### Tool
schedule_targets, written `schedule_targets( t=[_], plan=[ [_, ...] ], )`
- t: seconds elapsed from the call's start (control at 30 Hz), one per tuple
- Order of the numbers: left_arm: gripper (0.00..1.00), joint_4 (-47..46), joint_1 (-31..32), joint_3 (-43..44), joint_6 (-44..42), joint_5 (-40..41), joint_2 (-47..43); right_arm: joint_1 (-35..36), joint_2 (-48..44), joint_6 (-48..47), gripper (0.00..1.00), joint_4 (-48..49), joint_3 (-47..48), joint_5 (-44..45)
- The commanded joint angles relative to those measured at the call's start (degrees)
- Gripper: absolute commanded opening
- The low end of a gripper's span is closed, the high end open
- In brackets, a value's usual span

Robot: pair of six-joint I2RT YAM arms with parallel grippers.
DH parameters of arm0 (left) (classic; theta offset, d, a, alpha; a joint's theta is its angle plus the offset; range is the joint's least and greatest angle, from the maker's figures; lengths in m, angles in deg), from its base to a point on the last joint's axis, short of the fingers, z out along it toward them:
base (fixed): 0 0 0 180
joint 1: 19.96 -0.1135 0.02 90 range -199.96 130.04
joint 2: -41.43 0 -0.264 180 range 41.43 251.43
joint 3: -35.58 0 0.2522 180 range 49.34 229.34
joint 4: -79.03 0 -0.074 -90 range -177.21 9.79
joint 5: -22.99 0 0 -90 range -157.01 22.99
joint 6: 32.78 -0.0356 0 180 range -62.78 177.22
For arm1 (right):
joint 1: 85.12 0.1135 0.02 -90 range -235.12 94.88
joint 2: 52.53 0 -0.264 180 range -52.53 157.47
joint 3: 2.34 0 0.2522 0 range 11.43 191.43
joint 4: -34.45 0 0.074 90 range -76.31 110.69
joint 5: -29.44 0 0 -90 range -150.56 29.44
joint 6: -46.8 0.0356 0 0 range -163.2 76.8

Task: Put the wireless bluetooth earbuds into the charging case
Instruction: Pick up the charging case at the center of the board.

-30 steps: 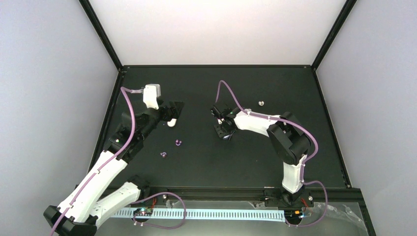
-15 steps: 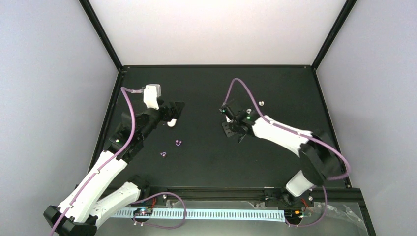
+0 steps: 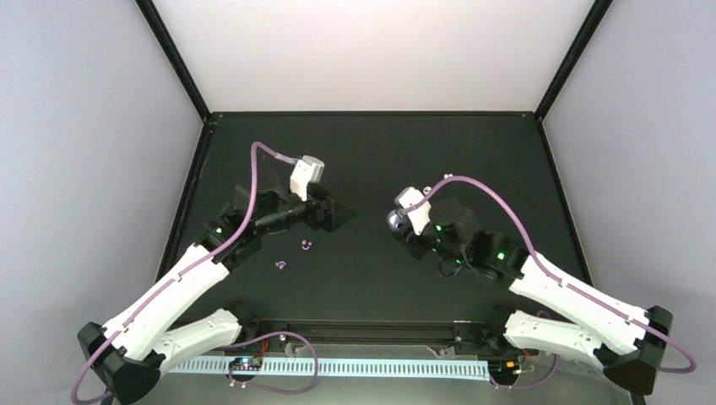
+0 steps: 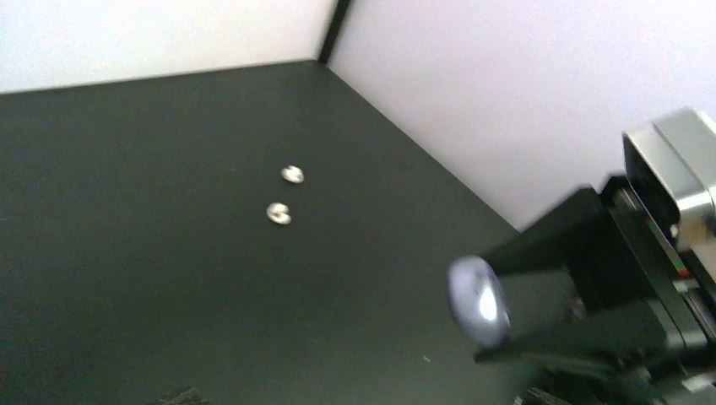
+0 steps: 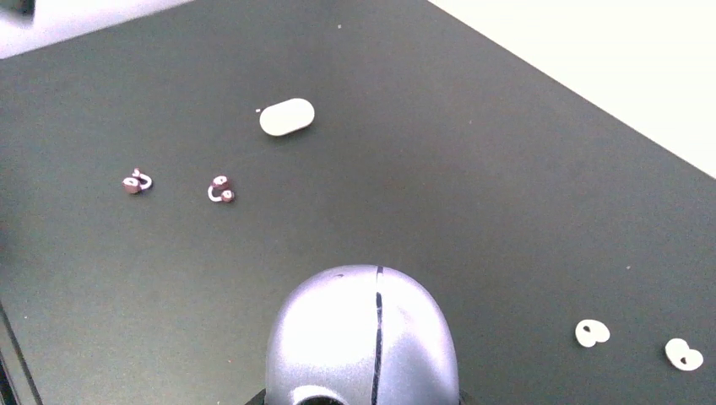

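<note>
Lying well apart, two hooked purple earbuds (image 5: 221, 189) and two white earbuds (image 5: 592, 332)

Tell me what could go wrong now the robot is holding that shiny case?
The lavender case in the right gripper is smooth and round, so it might slip out. Its lid looks shut, so no bud fits until it opens. The purple earbuds are tiny; the open left gripper could knock them away instead of grabbing one.
</note>
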Motion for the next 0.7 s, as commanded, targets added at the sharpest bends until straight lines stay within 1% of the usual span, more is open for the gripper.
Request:
schedule_targets(
  t=[0.0,0.1,0.27,0.57,0.67],
  plan=[
    [0.99,1.7,2.8,2.0,0.4,-11.5,1.2,0.8,-5.0,-5.1,0.36,-0.9,-1.8,0.1],
    [0.99,-0.1,5.6,2.1,1.4,-14.0,3.5,0.9,-6.5,-6.0,0.36,-0.2,-2.4,-0.9],
    [0.96,-1.5,9.3,4.0,2.6,-12.1,8.3,0.9,-6.1,-6.0,0.36,0.4,-2.2,-2.8],
    [0.89,-1.2,9.8,8.1,4.8,-10.7,14.1,1.0,-5.4,-6.2,0.36,0.5,-1.8,-3.7],
    [0.85,-0.7,9.9,9.5,4.9,-10.2,15.6,1.1,-4.9,-6.3,0.36,0.5,-1.4,-4.2]
  ],
)
